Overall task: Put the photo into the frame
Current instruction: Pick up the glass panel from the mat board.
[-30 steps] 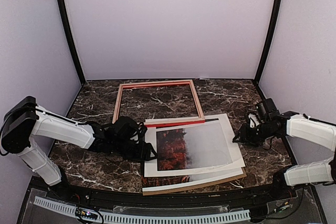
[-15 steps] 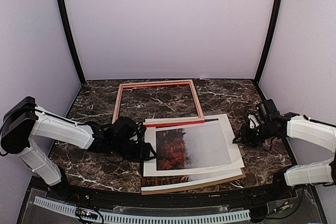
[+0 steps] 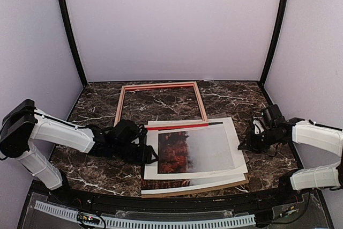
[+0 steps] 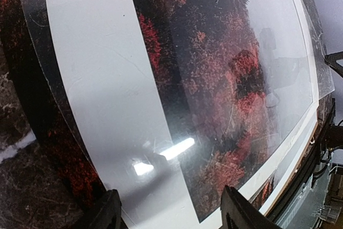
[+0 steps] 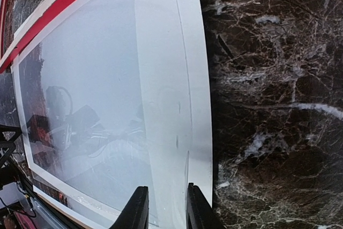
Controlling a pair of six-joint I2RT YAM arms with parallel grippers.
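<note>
The photo (image 3: 195, 151) of red trees and fog lies flat at front centre, showing through the window of a white mat (image 3: 236, 138) under a glossy clear sheet, on a brown board. The frame (image 3: 161, 103) lies behind it, its red near rail (image 3: 177, 126) touching the stack. My left gripper (image 3: 151, 154) is at the stack's left edge, jaws wide open over the mat (image 4: 102, 79) and photo (image 4: 214, 79), holding nothing. My right gripper (image 3: 247, 142) is at the stack's right edge, jaws a narrow gap apart over the mat's right rail (image 5: 166, 105), with nothing gripped.
The dark marble table (image 3: 96, 111) carries everything. The brown backing board (image 3: 225, 186) sticks out under the stack at the near edge. Walls and black posts close in the sides and back. The table's black front rim (image 3: 171, 205) runs just below the stack.
The stack of mat, photo and board has slid a little to the left and turned slightly. The right gripper has hardly moved. The left gripper has hardly moved.
</note>
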